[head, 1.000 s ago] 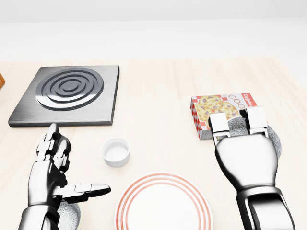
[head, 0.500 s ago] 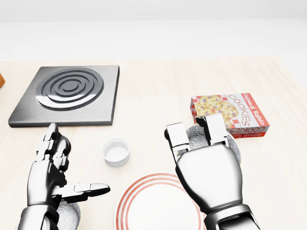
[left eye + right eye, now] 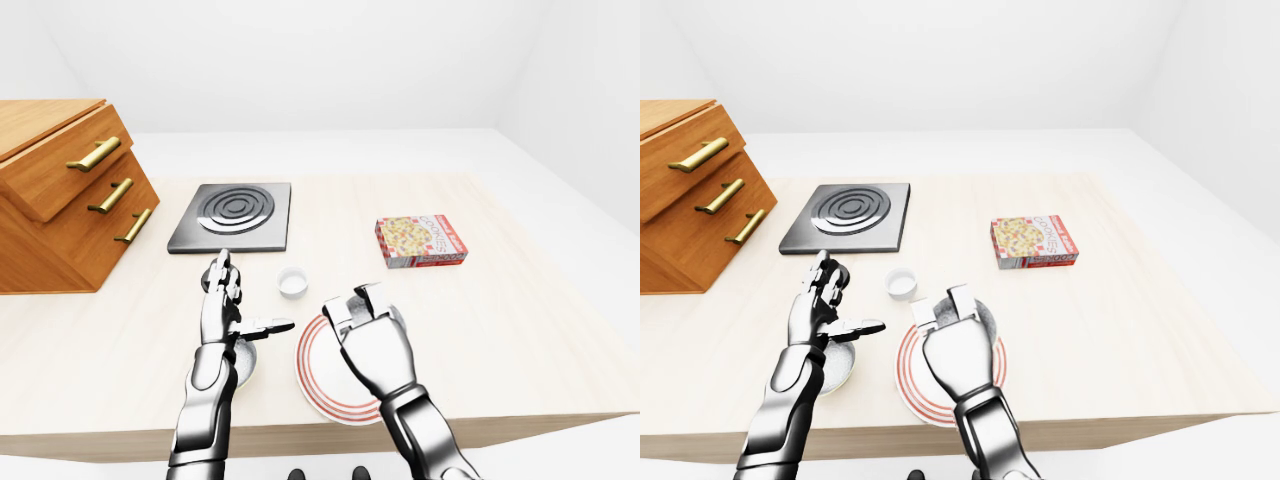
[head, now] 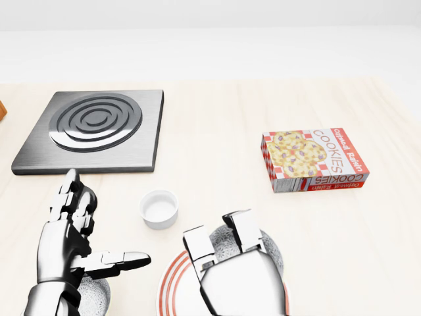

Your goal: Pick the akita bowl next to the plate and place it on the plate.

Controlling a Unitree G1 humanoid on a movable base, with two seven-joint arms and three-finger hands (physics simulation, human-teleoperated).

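The akita bowl [image 4: 271,253], grey with a fine pattern, is held in my right hand [image 4: 221,238], whose fingers [image 4: 198,247] hook over its rim. Hand and bowl are over the white plate with red rings [image 4: 171,280] at the bottom middle of the head view. Whether the bowl touches the plate is hidden by the hand. My left hand [image 4: 92,232] stands open at the bottom left, thumb pointing right, above a second grey bowl [image 4: 93,297].
A small white cup [image 4: 158,209] sits just above and left of the plate. A cookie box [image 4: 314,160] lies to the right and a dark stove plate [image 4: 95,128] at the upper left. A wooden drawer cabinet [image 3: 60,190] stands at the table's left end.
My right hand has carried the akita bowl from beside the cookie box leftward and down the view to over the plate. The left hand has stayed put.
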